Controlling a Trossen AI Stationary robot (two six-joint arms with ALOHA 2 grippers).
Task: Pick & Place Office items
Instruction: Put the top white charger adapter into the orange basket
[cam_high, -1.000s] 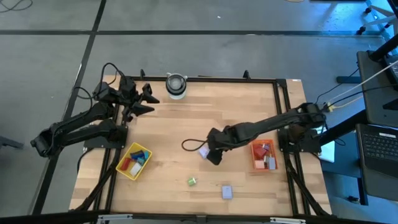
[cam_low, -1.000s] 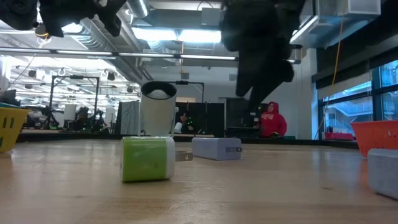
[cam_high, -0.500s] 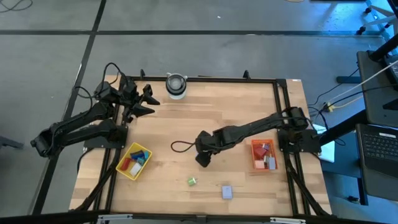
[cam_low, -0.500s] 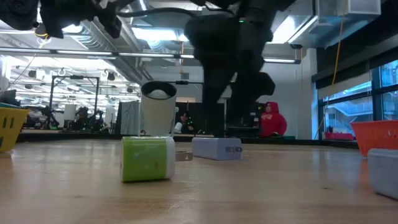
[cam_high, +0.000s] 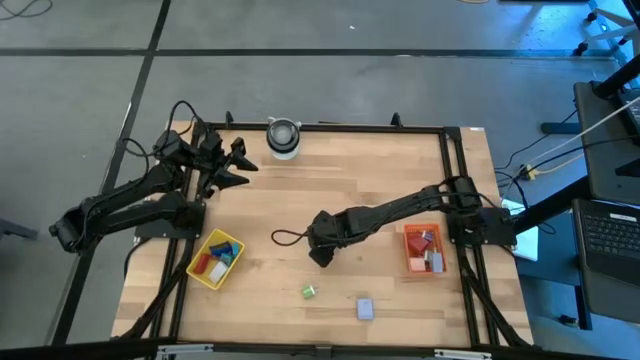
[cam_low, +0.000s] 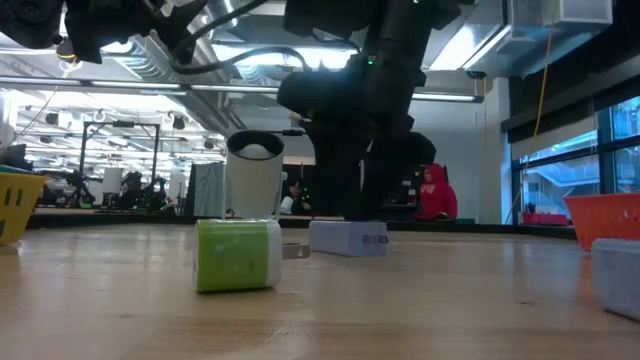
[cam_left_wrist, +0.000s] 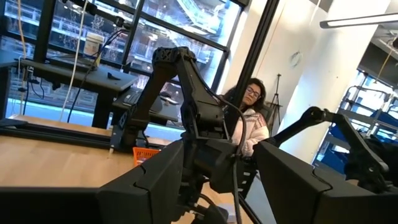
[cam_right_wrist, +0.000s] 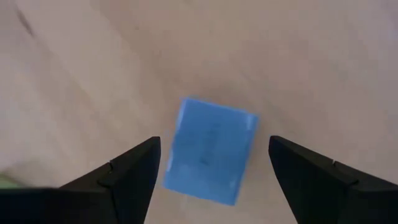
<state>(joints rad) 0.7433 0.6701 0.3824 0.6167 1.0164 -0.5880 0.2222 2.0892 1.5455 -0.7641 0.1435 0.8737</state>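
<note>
Right gripper (cam_right_wrist: 211, 180): released, fingers spread above the blue block (cam_right_wrist: 211, 149)
Blue block: flat on the worktop (cam_high: 380, 160) centre; faint marking, unreadable
Left gripper (cam_high: 243, 163): cannot tell

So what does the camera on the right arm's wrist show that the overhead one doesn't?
Only the wrist view shows the blue block lying flat on the wood, framed by the right pincer with its fingers spread open. Only the overhead view shows the yellow tray, the red tray, the lavender block and the waiting left pincer. Both show the wooden table.
</note>
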